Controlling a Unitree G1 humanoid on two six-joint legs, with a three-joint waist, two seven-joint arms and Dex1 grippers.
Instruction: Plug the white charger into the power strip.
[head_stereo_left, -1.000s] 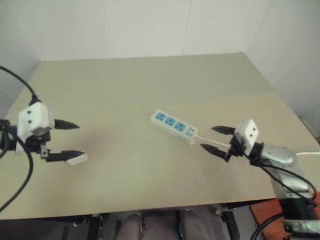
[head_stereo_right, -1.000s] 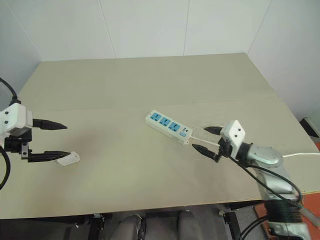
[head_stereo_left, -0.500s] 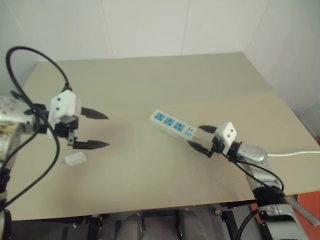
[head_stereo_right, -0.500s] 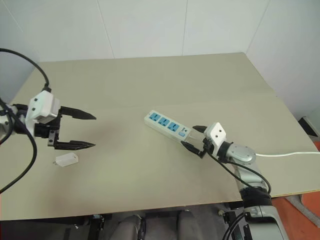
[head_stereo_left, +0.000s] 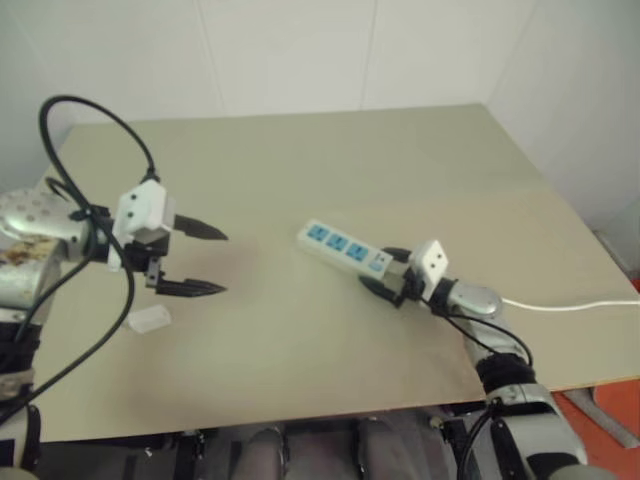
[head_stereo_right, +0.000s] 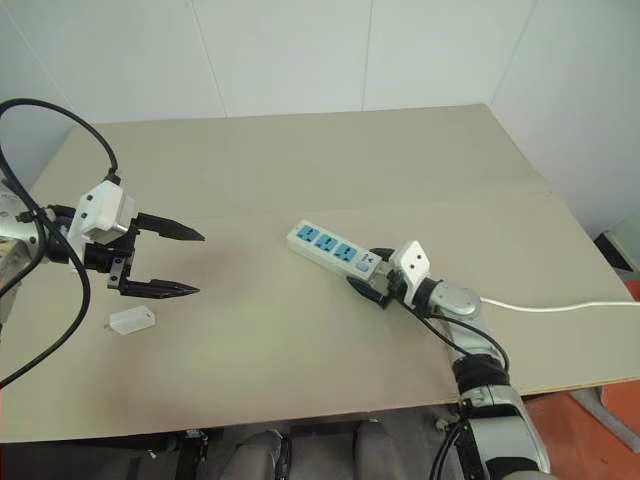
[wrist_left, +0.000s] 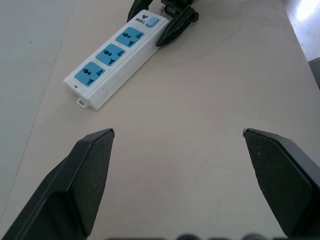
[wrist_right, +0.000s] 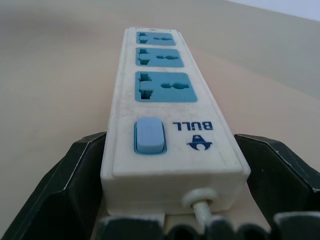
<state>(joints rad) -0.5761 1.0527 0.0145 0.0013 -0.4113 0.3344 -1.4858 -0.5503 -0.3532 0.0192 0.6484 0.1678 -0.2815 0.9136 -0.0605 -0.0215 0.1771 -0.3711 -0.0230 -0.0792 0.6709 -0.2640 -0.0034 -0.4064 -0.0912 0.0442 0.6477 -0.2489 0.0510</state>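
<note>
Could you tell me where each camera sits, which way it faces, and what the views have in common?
Left and right eye views: on the head, looking forward and down over the table; both arms show, with the white charger near the open left gripper.
Left wrist view: along the left gripper's fingers toward the power strip.
Right wrist view: along the right gripper, whose fingers flank the strip's switch end.
Shared: all four show the power strip.

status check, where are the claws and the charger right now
Left claw open, above table, empty. Right claw open astride power strip switch end. Charger lying loose near left claw.
</note>
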